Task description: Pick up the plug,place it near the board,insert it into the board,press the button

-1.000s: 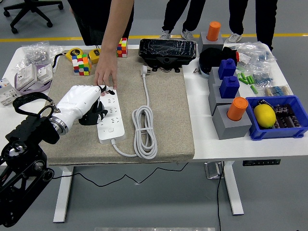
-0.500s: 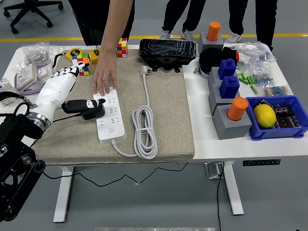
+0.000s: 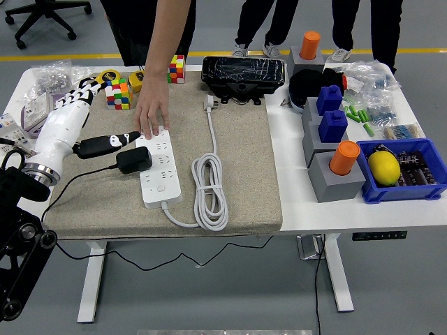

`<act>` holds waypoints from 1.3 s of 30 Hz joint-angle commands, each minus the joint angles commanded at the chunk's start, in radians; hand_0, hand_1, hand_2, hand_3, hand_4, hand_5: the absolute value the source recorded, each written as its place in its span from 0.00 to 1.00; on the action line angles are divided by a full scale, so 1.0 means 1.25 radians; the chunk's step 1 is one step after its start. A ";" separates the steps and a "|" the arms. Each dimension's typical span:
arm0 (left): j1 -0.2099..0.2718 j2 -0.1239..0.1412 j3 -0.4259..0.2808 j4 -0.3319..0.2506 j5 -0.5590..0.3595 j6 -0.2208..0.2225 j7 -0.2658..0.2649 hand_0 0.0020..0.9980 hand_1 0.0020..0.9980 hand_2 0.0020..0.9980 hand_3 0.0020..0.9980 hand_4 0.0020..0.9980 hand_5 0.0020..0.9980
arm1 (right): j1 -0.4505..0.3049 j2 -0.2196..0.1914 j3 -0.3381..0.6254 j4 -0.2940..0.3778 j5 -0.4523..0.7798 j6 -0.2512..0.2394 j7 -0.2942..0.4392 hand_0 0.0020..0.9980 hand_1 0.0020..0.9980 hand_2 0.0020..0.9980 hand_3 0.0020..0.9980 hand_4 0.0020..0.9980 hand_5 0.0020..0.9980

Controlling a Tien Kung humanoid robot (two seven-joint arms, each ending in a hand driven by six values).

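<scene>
left hand [image 3: 70, 125]: white, over the mat's left edge, fingers spread wide, holding nothing; thumb points right toward the plug
right hand: out of frame
plug [image 3: 134, 160]: one, black adapter block, sits against the power strip's left side, just right of and below the left hand's thumb, not touching the hand; thin black cable runs off it to the left over the mat edge
power strip [image 3: 159, 167]: one, white, lies lengthwise on the left half of the mat; its white cord [image 3: 209, 188] is coiled beside it at mat centre and ends in a white plug near the far edge
person's hand [image 3: 153, 114]: one, reaches in from the far side, fingertips pressed on the strip's far end
mat [image 3: 244, 181]: one, beige, covers the left and centre of the table
table [image 3: 307, 209]: white, bare strip at the right near edge
Rubik's cubes: two, one [image 3: 117, 93] at the mat's far-left corner, one [image 3: 177, 68] at the far edge behind the person's arm
black case [image 3: 243, 75]: one, far edge centre
blue blocks [image 3: 332, 115]: two, on grey stands right of the mat
orange cylinders: two, one [image 3: 344, 157] on the near grey stand, one [image 3: 310, 44] at the far edge
blue bin [image 3: 369, 183]: one, right near corner, one lemon [image 3: 384, 167] inside
plastic bags: far-left and far-right corners, count unclear
</scene>
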 joint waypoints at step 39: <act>0.022 -0.025 -0.038 -0.025 0.062 -0.013 0.025 0.69 0.70 0.70 0.99 0.96 0.40 | -0.004 0.019 0.010 0.000 -0.015 0.003 0.004 0.79 0.71 0.71 0.76 1.00 1.00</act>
